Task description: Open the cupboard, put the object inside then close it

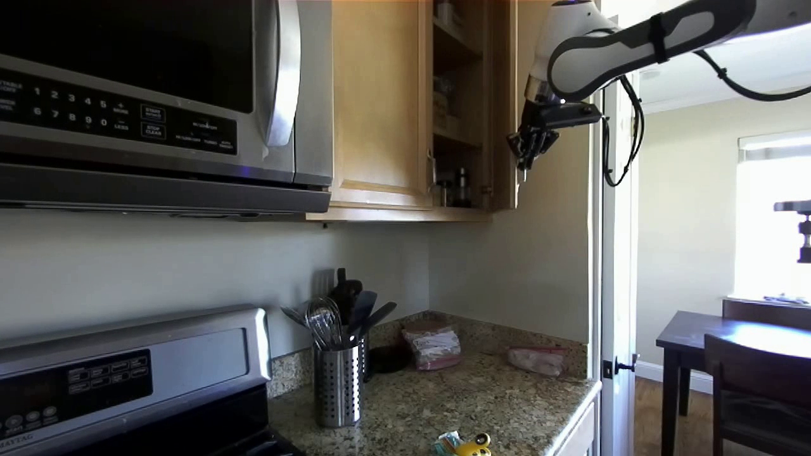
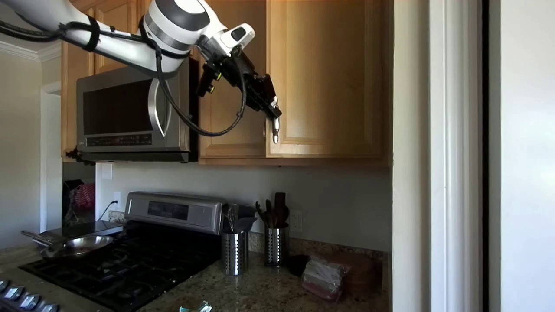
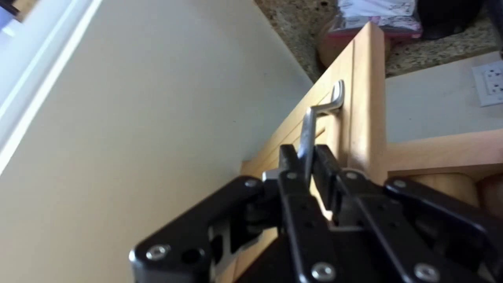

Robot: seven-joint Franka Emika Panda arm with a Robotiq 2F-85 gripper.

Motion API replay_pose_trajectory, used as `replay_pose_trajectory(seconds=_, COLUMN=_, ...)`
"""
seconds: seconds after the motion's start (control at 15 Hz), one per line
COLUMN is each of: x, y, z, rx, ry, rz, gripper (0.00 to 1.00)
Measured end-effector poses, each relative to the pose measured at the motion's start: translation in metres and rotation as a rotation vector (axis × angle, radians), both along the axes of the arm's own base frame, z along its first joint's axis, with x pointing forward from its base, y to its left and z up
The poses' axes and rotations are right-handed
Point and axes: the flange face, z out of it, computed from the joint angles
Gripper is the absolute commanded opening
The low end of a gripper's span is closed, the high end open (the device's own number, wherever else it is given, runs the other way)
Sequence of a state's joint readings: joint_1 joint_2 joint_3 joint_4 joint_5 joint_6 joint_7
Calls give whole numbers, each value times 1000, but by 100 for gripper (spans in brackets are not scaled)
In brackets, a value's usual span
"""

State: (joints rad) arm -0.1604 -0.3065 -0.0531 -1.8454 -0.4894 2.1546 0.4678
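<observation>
1. The cupboard [image 1: 405, 107] hangs on the wall [image 1: 374, 253], above the counter [image 1: 405, 405].
2. One cupboard door [image 1: 505, 101] stands swung out, baring shelves [image 1: 456, 47]; the neighbouring door [image 1: 374, 95] looks closed.
3. The gripper [image 3: 306, 151] is clenched on the silver handle [image 3: 309, 127] of the swung-out door, its fingers [image 3: 289, 157] on either side of it. In both exterior views the end of the handle shows below the fingertips.
4. The white arm [image 2: 130, 51] spans the air in front of the cupboard.
5. Inside the cupboard, small jars [image 1: 463, 185] stand at the bottom; things on the higher shelves are too dim to name.
6. I cannot tell which thing is the task's object. On the counter, lower than the cupboard, lies a yellow thing [image 1: 474, 446], a blue wrapper [image 1: 448, 441] just beside it.
7. Also below the cupboard are two metal pots [image 2: 235, 253] of kitchen tools [image 2: 247, 219] and a plastic bag [image 1: 434, 347]; another bag [image 1: 537, 360] lies near the wall.
8. The microwave [image 2: 119, 106] sits right beside the cupboard. The stove [image 2: 130, 264] is below, on that same side of the cupboard, with a pan [image 2: 80, 248] at its part farther from the cupboard.
9. Well apart from the cupboard stand a dark table [image 1: 687, 329] and a chair [image 1: 760, 386].
</observation>
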Motion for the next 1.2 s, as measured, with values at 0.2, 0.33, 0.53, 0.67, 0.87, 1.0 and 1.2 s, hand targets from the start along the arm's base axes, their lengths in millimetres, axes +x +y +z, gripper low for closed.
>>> replay_pose_trajectory(seconds=0.2, x=-12, y=-4, z=-1, rx=-19, ry=-9, rz=-135, gripper=10)
replay_pose_trajectory(seconds=0.33, x=-10, y=3, z=-3, rx=-19, ry=-38, rz=-194, gripper=10)
replay_pose_trajectory(seconds=0.53, x=-8, y=8, z=-5, rx=-13, ry=-74, rz=-259, gripper=10)
replay_pose_trajectory(seconds=0.67, x=-5, y=14, z=-8, rx=-12, ry=-104, rz=-296, gripper=10)
replay_pose_trajectory(seconds=0.87, x=-3, y=18, z=-11, rx=-11, ry=-137, rz=-336, gripper=5)
replay_pose_trajectory(seconds=1.0, x=-3, y=19, z=-12, rx=-6, ry=-152, rz=-352, gripper=6)
replay_pose_trajectory(seconds=1.2, x=-4, y=19, z=-13, rx=-3, ry=-171, rz=-369, gripper=7)
